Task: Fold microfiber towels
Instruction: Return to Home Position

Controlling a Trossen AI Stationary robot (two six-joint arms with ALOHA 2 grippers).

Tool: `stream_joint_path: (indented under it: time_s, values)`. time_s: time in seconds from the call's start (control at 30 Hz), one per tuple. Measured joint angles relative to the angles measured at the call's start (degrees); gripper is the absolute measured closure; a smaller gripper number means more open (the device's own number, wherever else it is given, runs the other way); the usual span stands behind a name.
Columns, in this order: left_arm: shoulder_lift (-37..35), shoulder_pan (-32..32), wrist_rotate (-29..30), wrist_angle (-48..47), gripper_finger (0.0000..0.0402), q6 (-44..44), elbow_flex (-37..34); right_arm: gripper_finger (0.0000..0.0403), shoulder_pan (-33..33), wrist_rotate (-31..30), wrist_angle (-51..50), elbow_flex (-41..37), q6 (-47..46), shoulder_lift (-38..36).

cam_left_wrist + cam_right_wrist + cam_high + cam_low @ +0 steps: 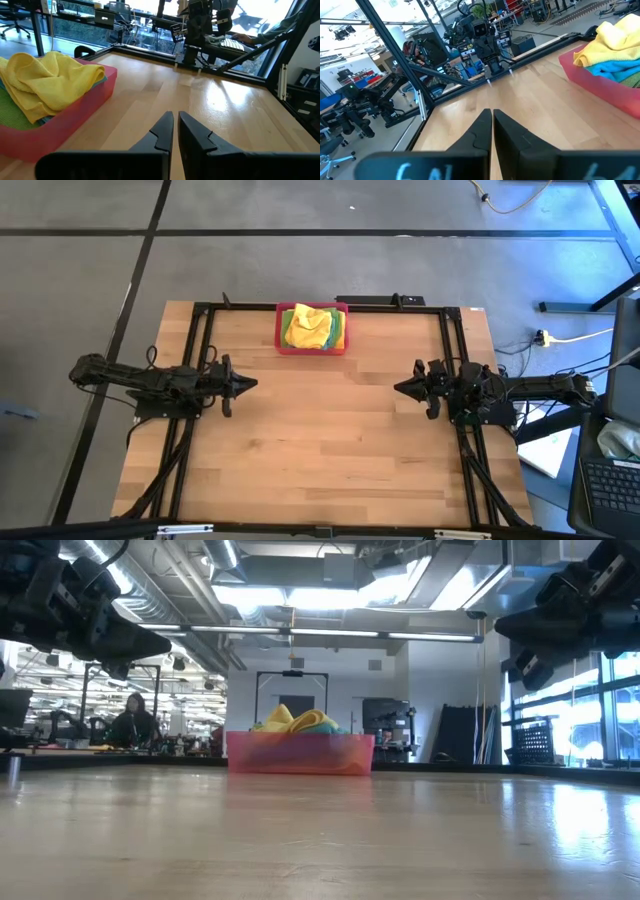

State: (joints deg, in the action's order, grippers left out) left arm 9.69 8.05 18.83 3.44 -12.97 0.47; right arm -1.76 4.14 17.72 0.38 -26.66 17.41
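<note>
Soft microfiber towels [310, 326] lie heaped in a pink rectangular plastic tray [311, 351] at the middle of the wooden bench's [320, 440] far edge.
The tray's long side runs along that edge. A crumpled yellow cloth [615, 37] on top shows no clear long axis. It covers most of the pile: only a teal strip [615, 70], green edges [15, 112] and another yellow-orange edge show, so the count cannot be told. The left gripper [252, 384] and right gripper [398, 388] hang near the bench's side edges, pointing at each other, fingers pressed together, holding nothing.
</note>
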Motion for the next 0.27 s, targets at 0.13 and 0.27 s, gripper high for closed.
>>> stream_joint_path:
  time_s: [0.13, 0.27]
  values:
    - [0.0, 0.0, 0.01, 0.0, 0.0384, 0.0, 0.0, 0.0382, 0.02, 0.0, 0.0, 0.0, 0.07, 0.0]
    - [0.0, 0.0, 0.0, 0.0, 0.039, 0.0, 0.0, 0.0382, 0.02, 0.0, 0.0, 0.0, 0.09, 0.0]
